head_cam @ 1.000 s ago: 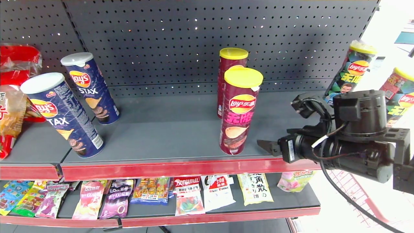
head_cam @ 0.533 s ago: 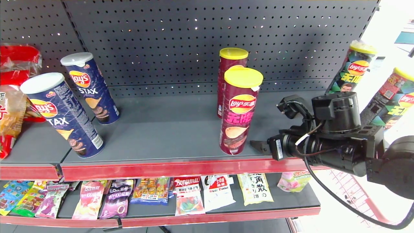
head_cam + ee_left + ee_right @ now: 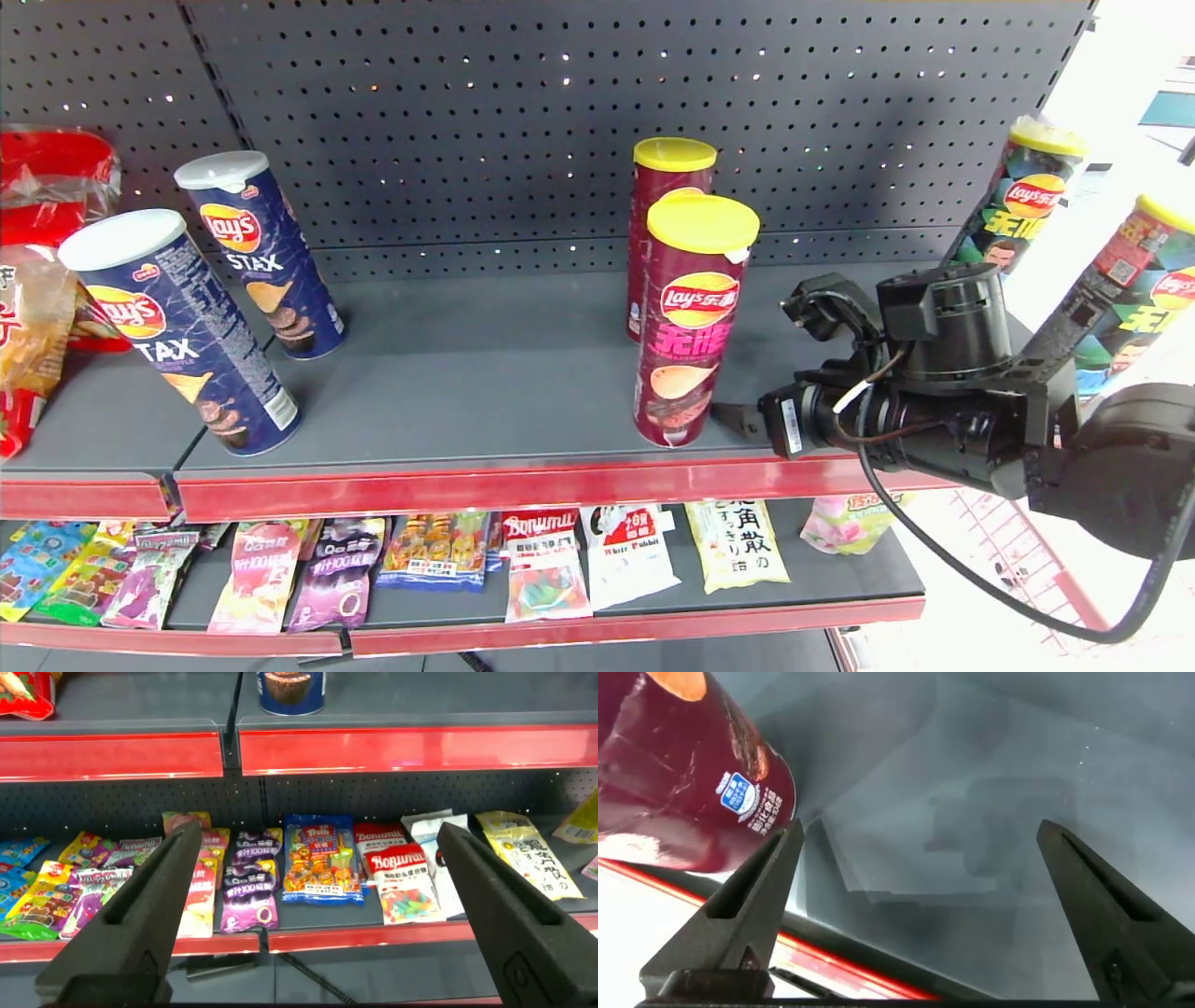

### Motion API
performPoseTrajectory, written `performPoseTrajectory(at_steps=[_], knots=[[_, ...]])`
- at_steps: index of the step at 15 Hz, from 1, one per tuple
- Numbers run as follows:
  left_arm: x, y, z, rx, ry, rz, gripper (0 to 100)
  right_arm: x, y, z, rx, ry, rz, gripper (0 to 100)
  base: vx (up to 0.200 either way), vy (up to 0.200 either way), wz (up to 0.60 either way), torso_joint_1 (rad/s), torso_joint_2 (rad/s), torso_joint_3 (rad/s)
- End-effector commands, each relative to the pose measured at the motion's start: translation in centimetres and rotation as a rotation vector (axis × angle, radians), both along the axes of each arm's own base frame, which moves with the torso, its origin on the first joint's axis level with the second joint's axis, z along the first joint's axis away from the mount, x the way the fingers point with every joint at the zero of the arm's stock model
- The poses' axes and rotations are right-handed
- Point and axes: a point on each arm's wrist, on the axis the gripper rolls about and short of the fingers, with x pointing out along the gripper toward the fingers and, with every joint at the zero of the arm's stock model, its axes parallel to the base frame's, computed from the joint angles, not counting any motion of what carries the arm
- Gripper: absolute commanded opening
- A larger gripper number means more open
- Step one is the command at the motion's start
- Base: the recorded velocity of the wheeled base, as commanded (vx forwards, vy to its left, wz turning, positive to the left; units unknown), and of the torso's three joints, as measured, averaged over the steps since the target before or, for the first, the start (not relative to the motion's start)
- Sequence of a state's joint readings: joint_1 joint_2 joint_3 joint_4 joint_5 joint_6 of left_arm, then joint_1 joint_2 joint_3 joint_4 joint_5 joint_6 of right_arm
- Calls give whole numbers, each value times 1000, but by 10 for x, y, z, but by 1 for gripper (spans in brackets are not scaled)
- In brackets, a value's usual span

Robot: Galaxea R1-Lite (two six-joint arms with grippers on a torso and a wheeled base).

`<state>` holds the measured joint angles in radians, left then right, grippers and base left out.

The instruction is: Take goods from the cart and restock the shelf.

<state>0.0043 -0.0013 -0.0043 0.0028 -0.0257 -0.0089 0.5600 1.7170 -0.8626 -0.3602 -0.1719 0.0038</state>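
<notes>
Right gripper (image 3: 733, 420) just beside maroon can (image 3: 689, 322) on shelf (image 3: 467, 373).
Both grippers empty, fingers (image 3: 738, 915) spread wide; left gripper (image 3: 320, 831) faces snack packets (image 3: 322, 863); can has yellow lid (image 3: 702, 222), printed label.

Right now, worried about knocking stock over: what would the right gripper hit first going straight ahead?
Probably the front maroon chip can, near its base; one finger sits just beside it.

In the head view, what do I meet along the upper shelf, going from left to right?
snack bags → front blue can → rear blue can → front maroon can → right claw → rear green can → front green can
</notes>
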Motion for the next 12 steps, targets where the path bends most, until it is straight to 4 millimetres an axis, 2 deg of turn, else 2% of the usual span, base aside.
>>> performPoseTrajectory(at_steps=[1, 12], knots=[[0, 0, 0, 0, 1, 0, 100, 1, 4, 2, 5, -6, 10, 100, 0, 0, 0, 0, 0, 0], [0, 0, 0, 0, 1, 0, 100, 1, 11, 3, 8, -10, 29, 100, 0, 0, 0, 0, 0, 0]])
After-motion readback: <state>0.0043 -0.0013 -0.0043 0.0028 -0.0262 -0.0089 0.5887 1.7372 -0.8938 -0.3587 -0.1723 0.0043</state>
